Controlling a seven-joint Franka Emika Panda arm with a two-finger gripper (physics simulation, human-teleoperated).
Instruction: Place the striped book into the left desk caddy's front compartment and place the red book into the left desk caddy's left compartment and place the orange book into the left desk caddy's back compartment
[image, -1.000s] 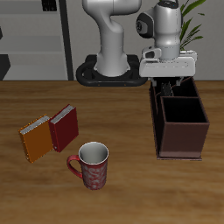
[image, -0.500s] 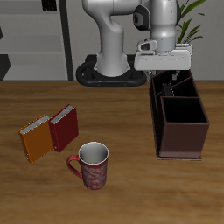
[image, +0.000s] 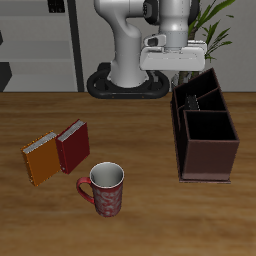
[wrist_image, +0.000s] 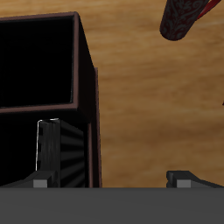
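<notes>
Sitting at one end of the worktop (image: 140, 220), the left desk caddy (image: 208, 150) is holding the striped book (wrist_image: 61, 153) in its rear section; red book (image: 74, 145) and orange book (image: 42, 158) are lying well apart from the caddy, near the mug (image: 103, 188); the claw (image: 180, 72), apart and empty, is hovering above the caddy's back end.

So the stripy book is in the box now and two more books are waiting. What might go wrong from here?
The red book and orange book lie touching each other, so grabbing one may drag or nudge the other. The mug stands close in front of them, and a low approach from that side might knock it. The striped book stands in the left desk caddy; the gripper, now above, might bump it when returning with another book.
</notes>
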